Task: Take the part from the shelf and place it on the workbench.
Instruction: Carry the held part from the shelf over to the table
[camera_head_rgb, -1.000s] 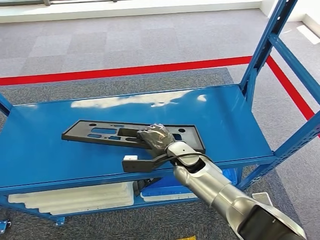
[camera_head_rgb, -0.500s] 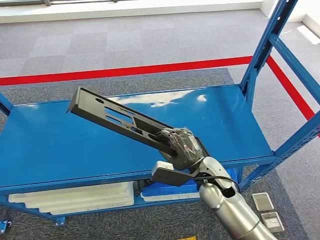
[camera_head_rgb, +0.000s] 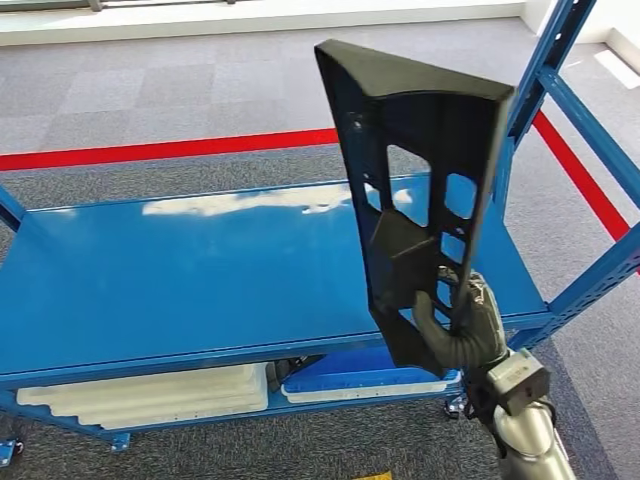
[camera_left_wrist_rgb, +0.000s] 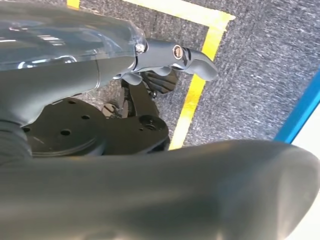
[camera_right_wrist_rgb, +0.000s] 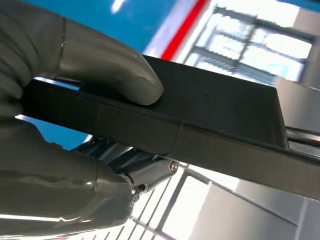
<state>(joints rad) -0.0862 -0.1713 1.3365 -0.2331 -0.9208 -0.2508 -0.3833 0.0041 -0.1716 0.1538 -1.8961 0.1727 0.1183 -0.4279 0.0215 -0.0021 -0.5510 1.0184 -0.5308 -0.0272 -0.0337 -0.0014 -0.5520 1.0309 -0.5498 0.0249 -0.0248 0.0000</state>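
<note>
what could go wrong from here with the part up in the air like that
The right hand holds the long black part by its lower end alone, so it may pivot or slip in the grip. Its upper edge stands close to the blue shelf upright and might clip it when swung toward the workbench.

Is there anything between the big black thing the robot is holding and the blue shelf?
No. In the head view, the right robot hand holds the long black plastic panel upright in the air, and the blue metal shelf behind is bare.
</note>
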